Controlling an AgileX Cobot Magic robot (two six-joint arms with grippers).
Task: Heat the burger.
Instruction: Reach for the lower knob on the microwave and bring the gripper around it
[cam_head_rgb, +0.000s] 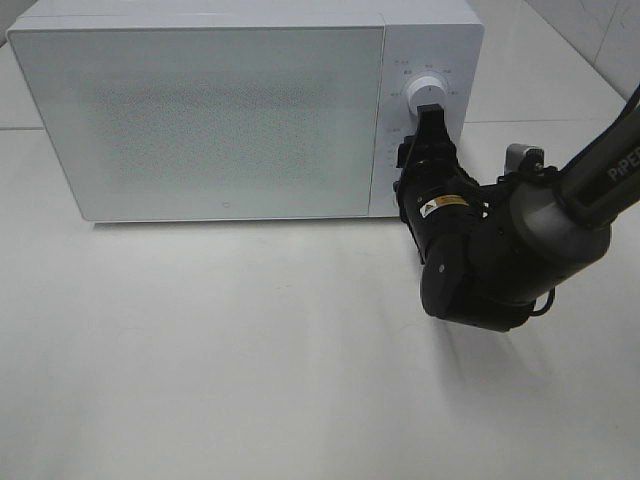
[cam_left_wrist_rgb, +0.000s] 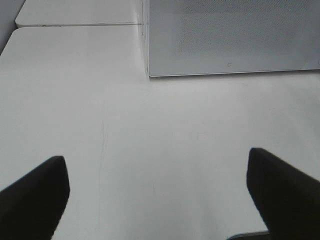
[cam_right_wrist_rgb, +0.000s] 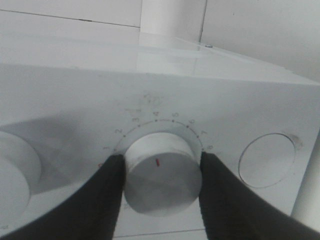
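The burger is out of view. The white microwave (cam_head_rgb: 200, 110) stands at the back of the table with its door closed. My right gripper (cam_head_rgb: 430, 108) reaches onto the control panel, shut on the lower timer knob (cam_head_rgb: 428, 90). In the right wrist view its black fingers (cam_right_wrist_rgb: 107, 200) press both sides of that knob (cam_right_wrist_rgb: 161, 172), whose red mark points up at the numbered scale. My left gripper (cam_left_wrist_rgb: 155, 157) is open and holds nothing, hovering over the bare table in front of the microwave's (cam_left_wrist_rgb: 225, 35) lower left corner. The exterior high view does not show it.
A second knob (cam_right_wrist_rgb: 15, 170) and a round button (cam_right_wrist_rgb: 267, 160) flank the gripped knob on the panel. The right arm's dark body (cam_head_rgb: 480, 260) hangs over the table right of centre. The white tabletop (cam_head_rgb: 220, 350) spreads in front of the microwave.
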